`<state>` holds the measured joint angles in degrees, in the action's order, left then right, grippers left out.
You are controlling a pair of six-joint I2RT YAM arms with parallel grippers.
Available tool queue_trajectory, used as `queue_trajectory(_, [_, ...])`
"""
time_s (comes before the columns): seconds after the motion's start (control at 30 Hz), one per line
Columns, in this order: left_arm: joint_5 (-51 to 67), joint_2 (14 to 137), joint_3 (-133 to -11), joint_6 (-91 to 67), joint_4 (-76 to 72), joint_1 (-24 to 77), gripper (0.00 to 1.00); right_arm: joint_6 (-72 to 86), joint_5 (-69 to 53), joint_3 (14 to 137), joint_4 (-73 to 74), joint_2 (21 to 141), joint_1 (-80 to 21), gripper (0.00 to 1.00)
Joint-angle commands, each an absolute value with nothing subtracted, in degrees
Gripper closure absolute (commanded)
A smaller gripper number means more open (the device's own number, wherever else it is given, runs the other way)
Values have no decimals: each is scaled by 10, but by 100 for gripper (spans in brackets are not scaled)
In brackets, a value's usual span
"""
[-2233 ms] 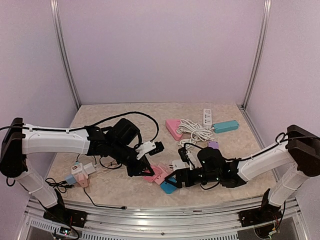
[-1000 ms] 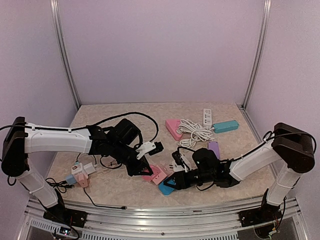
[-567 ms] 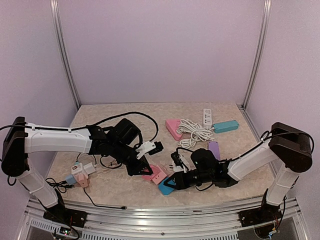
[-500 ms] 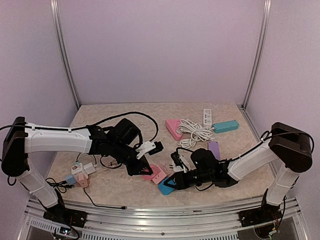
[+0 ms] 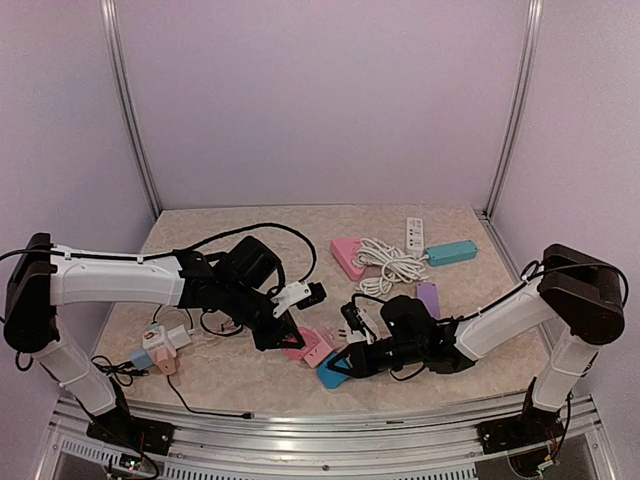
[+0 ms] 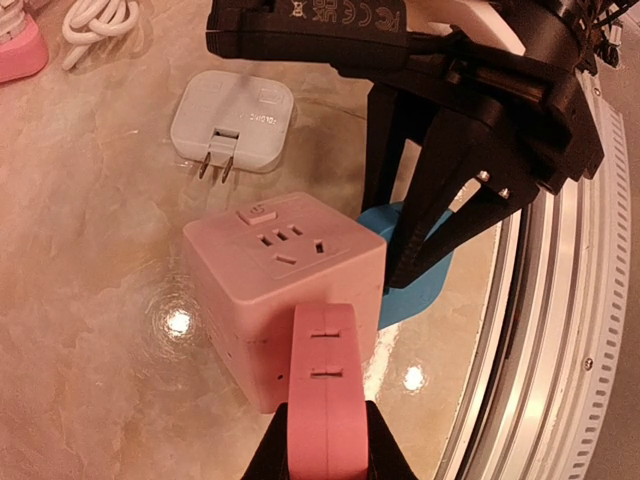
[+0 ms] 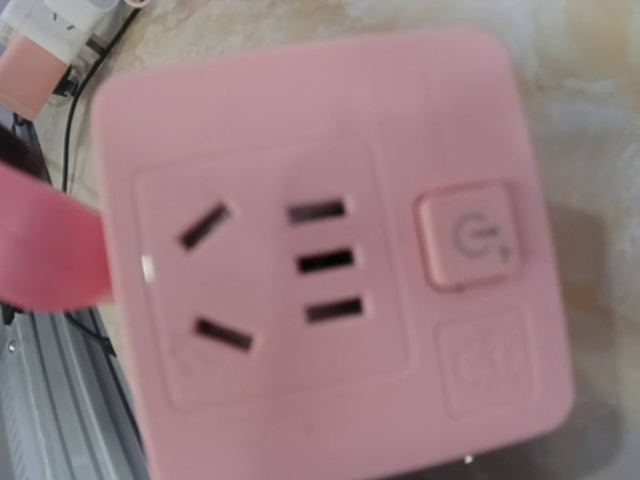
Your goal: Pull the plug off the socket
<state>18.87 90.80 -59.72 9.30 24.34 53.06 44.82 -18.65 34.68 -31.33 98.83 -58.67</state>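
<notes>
A pink cube socket (image 6: 290,260) sits on the marble table, also seen at socket (image 5: 318,347) and filling the right wrist view as socket (image 7: 330,250). A pink plug (image 6: 328,380) is seated in its near side, at plug (image 5: 298,350) from above. My left gripper (image 6: 328,430) is shut on that plug. My right gripper (image 5: 345,362) lies low at the cube's right side. Its black fingers (image 6: 400,230) close together onto a blue piece (image 6: 425,295) lying against the cube. The right wrist view does not show its own fingers.
A grey-white adapter (image 6: 235,125) lies prongs-out just beyond the cube. Farther back are a pink strip (image 5: 347,257), a coiled white cable (image 5: 390,262) and a teal strip (image 5: 452,252). More plugs (image 5: 160,348) sit left. The metal rail (image 5: 300,425) edges the front.
My right gripper has slid left up against the cube and its jaws have closed in, nudging the blue piece slightly. The left gripper and pink plug have stayed put.
</notes>
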Motion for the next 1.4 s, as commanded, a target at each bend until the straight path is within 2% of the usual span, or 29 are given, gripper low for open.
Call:
queue_trajectory(0.0, [177,917,-615,93,236,529,100,440,-181,354,-302,995,-584,100])
queue_trajectory(0.53, [199,920,-621,87,240,514,100,367,-186,353,-272,972,-584,100])
queue_trajectory(1.37, [196,918,-618,92,240,515,100,502,-222,376,-238,972,-549,100])
